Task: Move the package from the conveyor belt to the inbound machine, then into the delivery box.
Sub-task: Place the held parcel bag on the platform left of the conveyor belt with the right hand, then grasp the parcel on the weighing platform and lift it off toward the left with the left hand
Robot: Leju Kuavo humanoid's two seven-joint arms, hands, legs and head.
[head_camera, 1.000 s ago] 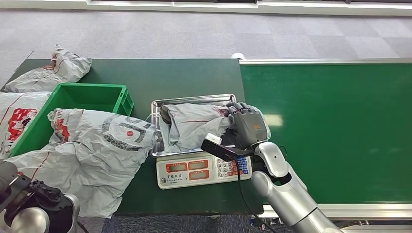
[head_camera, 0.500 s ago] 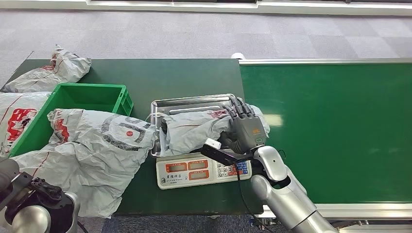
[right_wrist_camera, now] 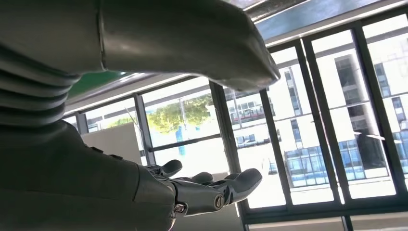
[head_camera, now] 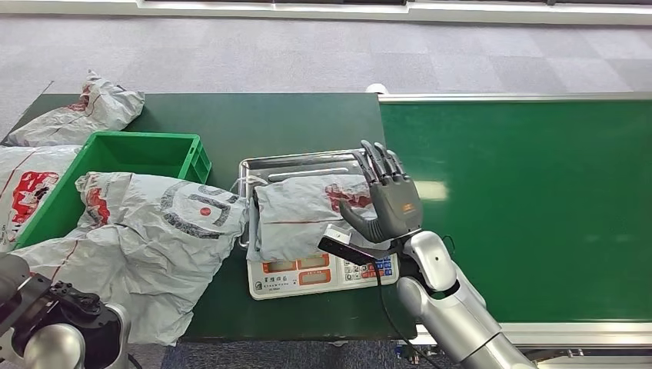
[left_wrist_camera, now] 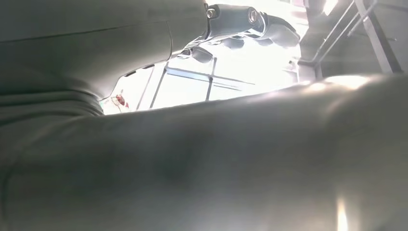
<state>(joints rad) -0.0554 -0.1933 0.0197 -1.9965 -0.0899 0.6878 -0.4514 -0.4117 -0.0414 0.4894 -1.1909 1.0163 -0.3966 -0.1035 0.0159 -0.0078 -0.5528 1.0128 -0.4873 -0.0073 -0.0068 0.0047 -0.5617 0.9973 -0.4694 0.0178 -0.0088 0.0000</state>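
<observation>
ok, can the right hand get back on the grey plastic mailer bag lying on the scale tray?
Probably yes: the right hand is open beside the grey plastic mailer bag on the steel scale tray, nothing between them.

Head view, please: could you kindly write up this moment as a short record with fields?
Package: crumpled grey plastic mailer bag with red print, lying on the steel tray
Tray: flat steel weighing pan on the white electronic scale
Right hand: raised at the package's right edge, fingers spread and straight, gripping nothing
Left hand: seen in the left wrist view; its state is unclear
Delivery box: green plastic crate left of the scale, partly covered by a large grey bag
Conveyor: green belt on the right
</observation>
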